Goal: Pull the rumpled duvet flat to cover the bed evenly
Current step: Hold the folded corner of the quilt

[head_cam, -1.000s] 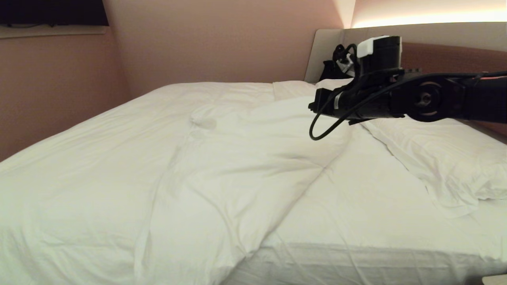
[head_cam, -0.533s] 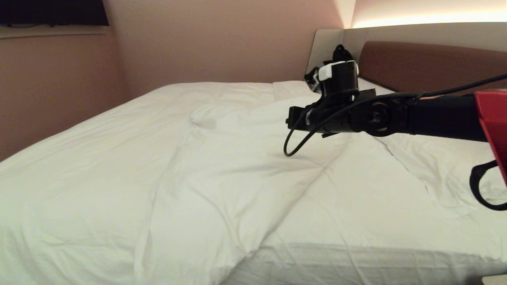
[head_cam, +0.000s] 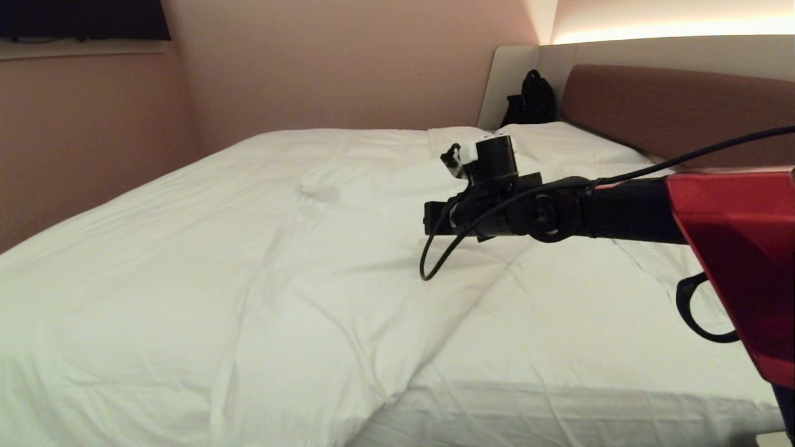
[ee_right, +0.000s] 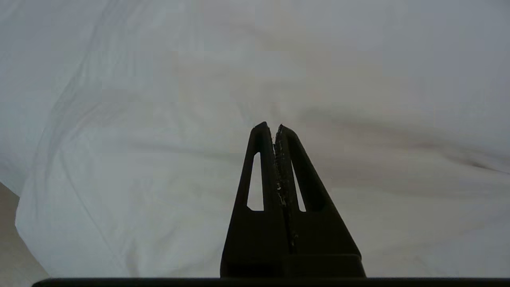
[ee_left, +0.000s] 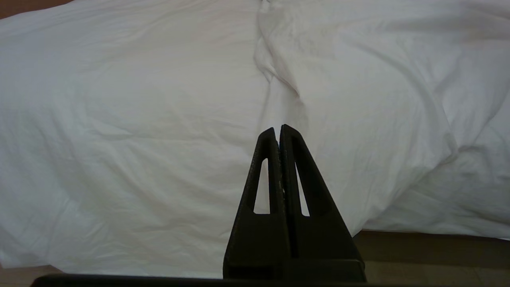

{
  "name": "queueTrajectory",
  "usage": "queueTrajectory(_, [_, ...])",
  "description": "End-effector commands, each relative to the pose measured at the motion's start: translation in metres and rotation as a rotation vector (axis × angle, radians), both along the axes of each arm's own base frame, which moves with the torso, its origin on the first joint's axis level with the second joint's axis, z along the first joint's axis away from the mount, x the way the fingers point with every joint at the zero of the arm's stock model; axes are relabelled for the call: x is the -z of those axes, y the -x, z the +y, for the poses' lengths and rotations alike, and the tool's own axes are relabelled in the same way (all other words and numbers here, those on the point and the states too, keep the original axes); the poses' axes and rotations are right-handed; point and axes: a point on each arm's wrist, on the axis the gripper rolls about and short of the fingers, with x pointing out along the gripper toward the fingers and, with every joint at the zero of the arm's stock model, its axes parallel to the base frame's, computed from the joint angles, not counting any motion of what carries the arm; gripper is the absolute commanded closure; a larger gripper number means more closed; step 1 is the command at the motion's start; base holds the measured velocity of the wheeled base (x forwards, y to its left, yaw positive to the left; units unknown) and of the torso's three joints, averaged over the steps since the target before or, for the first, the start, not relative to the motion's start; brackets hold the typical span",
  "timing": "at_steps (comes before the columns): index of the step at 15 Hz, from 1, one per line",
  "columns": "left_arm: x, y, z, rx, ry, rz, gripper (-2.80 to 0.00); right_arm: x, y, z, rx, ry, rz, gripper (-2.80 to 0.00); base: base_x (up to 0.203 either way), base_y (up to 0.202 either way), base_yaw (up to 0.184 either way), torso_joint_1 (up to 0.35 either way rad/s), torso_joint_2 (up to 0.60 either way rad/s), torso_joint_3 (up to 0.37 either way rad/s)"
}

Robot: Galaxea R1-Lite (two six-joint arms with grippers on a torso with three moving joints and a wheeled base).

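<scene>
Here one duvet (head_cam: 298, 261), two pillows (head_cam: 559, 146), one closed right end effector (ee_right: 275, 129)

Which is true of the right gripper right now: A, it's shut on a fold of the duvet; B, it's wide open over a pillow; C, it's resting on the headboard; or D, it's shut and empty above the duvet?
D: in the right wrist view the right gripper has its fingers pressed together with nothing between them, and only the white duvet lies beyond them.
</scene>
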Motion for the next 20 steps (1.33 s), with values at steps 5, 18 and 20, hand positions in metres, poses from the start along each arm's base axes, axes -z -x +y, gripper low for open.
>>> queueTrajectory(5, [0.000, 0.000, 0.000, 0.000, 0.001, -0.001, 0.00, 0.026, 0.007, 0.030, -0.081, 0.066, 0.024, 0.00, 0.000, 0.000, 0.000, 0.000, 0.00, 0.000])
queueTrajectory(18, [0.000, 0.000, 0.000, 0.000, 0.001, -0.001, 0.00, 0.050, 0.006, 0.040, -0.218, 0.284, -0.058, -2.80, 0.000, 0.000, 0.000, 0.000, 0.00, 0.000])
queueTrajectory(20, [0.000, 0.000, 0.000, 0.000, 0.001, -0.001, 0.00, 0.055, 0.005, 0.041, -0.242, 0.326, -0.075, -2.80, 0.000, 0.000, 0.000, 0.000, 0.00, 0.000])
